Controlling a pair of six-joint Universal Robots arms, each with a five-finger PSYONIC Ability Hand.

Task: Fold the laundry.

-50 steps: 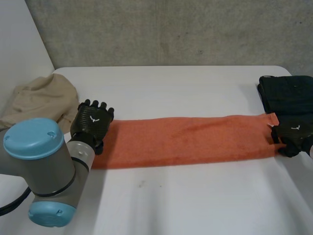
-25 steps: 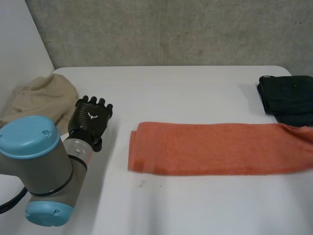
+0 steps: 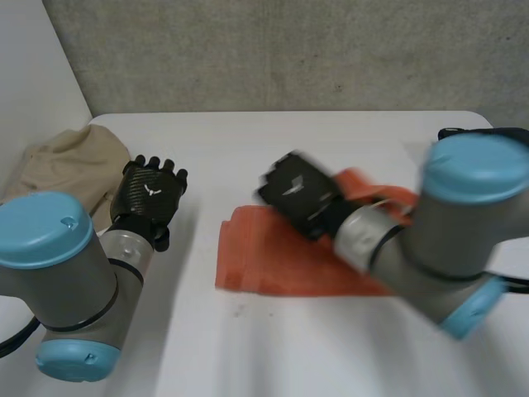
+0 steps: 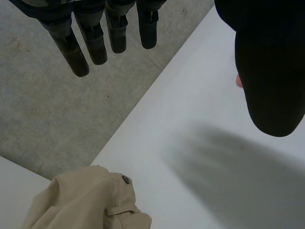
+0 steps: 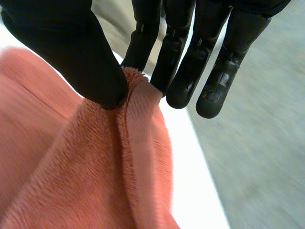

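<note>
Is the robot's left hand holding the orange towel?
No, the left hand hangs with straight, empty fingers above the white table, apart from the orange towel.

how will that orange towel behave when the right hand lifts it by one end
Probably floppy: the orange towel bunches and creases where the right hand pinches its edge between thumb and fingers. Its fuzzy pile likely grips well, so slipping seems unlikely. The rest will probably stay in place on the white table rather than lift clear.
</note>
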